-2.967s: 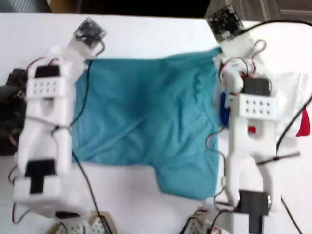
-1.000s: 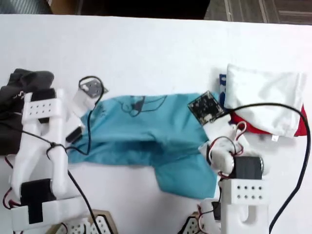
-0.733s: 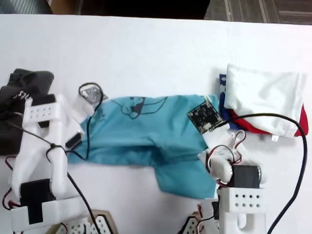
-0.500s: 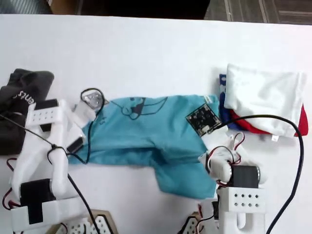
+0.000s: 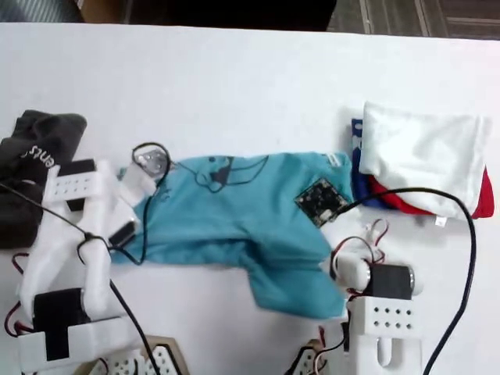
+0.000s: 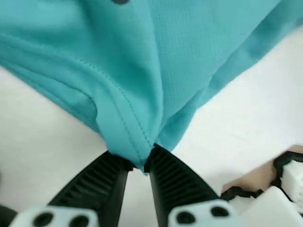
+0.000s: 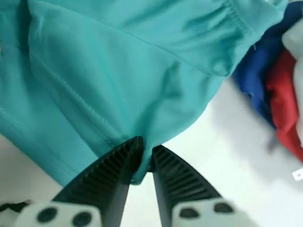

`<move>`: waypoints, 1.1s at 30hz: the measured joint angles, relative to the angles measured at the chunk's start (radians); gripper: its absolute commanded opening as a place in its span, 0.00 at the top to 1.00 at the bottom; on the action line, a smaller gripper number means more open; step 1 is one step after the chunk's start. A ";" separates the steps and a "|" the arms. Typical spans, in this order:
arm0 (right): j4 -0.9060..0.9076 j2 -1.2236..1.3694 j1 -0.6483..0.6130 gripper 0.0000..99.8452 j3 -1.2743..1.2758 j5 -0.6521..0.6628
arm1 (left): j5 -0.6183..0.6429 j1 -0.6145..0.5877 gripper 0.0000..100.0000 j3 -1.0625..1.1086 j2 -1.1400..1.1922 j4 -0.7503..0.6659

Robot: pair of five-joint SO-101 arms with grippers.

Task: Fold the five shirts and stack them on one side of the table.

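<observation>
Nearest the arm bases, left gripper (image 6: 138, 163) and right gripper (image 7: 145, 150) each clamp a hem of the teal shirt (image 5: 234, 207), half-folded mid-table; seemingly light, limp, best gripped at seamed edges; beyond, 3 folded shirts (image 5: 418, 156) stacked.

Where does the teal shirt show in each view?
High view: teal shirt at centre, left of the red shirt.
Left wrist view: its hem pinched in the left pincer.
Right wrist view: its edge pinched in the right pincer.
Landmark: red shirt, high and right wrist views.
</observation>
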 measured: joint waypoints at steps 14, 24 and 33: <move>0.009 0.000 0.120 0.98 0.000 0.086 | 0.000 0.020 0.98 -0.109 -0.002 0.089; 0.031 0.000 0.031 0.82 0.003 0.086 | 0.000 0.018 0.97 0.006 -0.002 0.018; 0.046 0.000 0.023 0.76 0.000 0.086 | 0.000 0.000 0.79 -0.091 -0.002 0.041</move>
